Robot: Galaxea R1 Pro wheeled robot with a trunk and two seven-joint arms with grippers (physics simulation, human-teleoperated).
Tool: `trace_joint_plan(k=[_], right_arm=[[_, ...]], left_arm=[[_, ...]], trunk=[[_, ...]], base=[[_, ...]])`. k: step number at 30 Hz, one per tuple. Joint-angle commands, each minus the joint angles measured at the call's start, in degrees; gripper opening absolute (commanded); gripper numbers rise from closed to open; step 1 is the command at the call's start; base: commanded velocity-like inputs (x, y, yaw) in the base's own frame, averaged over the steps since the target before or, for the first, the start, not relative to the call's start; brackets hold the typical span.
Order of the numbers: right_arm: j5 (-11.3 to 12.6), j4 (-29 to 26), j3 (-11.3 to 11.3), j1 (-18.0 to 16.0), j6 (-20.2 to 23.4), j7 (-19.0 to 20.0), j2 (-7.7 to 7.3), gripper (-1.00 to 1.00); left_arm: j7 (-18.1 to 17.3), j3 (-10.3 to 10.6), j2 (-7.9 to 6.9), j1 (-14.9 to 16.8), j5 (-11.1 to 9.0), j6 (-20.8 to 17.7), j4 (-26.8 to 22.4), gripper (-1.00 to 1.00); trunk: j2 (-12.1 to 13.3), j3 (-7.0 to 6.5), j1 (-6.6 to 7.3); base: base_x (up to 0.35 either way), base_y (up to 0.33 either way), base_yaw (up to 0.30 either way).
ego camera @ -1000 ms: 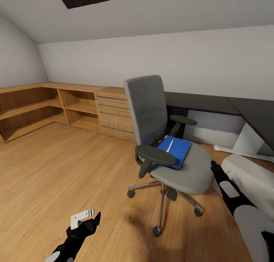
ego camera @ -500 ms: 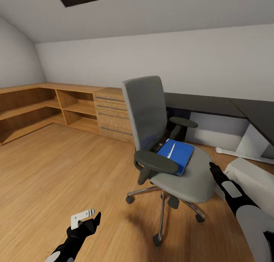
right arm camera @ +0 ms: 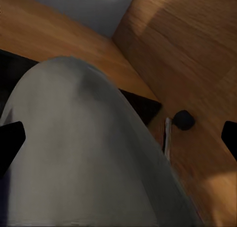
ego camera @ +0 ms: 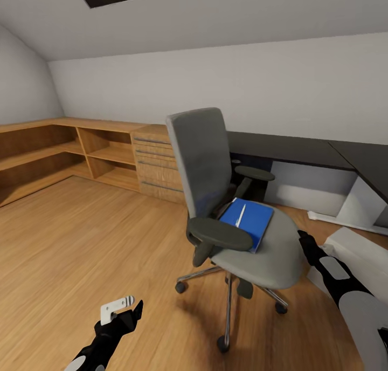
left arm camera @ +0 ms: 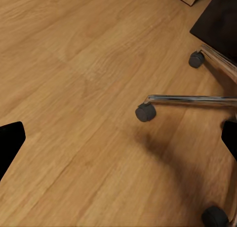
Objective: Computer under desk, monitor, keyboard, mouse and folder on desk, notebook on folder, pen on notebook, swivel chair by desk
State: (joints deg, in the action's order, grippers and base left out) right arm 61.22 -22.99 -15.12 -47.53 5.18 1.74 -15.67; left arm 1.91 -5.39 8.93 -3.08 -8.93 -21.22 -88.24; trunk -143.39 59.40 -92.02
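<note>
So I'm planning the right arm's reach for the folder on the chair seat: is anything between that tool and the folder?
Nothing visible blocks it. The right tool is at the seat's edge of the swivel chair, on the open front side; the armrests flank the blue folder on other sides. A pen lies on top of the folder.

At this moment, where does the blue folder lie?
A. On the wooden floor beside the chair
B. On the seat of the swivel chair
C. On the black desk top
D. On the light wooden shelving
B. In the head view the blue folder lies flat on the grey seat of the swivel chair, with a thin white pen on top of it; the desk stands behind the chair.
</note>
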Motion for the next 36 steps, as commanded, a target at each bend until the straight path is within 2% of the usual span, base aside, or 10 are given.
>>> trace_joint_plan(k=[1, 7, 32, 36], right_arm=[[0.35, -0.03, -0.35, -0.02, 0.34, 0.18, 0.05, 1.00], [0.47, -0.04, -0.35, -0.02, 0.36, 0.19, 0.10, 1.00], [0.40, -0.11, -0.26, -0.02, 0.21, 0.47, 0.28, 1.00], [0.33, -0.03, -0.26, -0.02, 0.19, 3.11, 0.28, 1.00]], left_arm=[[0.20, -0.04, 0.03, 0.00, -0.62, -0.31, -0.10, 1.00], [0.20, -0.13, 0.03, 0.00, -0.64, -0.31, -0.09, 1.00], [0.20, -0.06, 0.03, 0.00, -0.64, -0.31, -0.09, 1.00], [0.20, -0.01, 0.03, 0.00, -0.65, -0.31, -0.09, 1.00]], trunk=[[-0.02, 0.04, 0.01], [-0.02, 0.04, 0.01], [-0.02, 0.04, 0.01], [-0.02, 0.04, 0.01]], base=[[0.006, 0.000, 0.000], [0.002, 0.000, 0.098], [0.000, 0.000, 0.273], [0.000, 0.000, 0.276]])
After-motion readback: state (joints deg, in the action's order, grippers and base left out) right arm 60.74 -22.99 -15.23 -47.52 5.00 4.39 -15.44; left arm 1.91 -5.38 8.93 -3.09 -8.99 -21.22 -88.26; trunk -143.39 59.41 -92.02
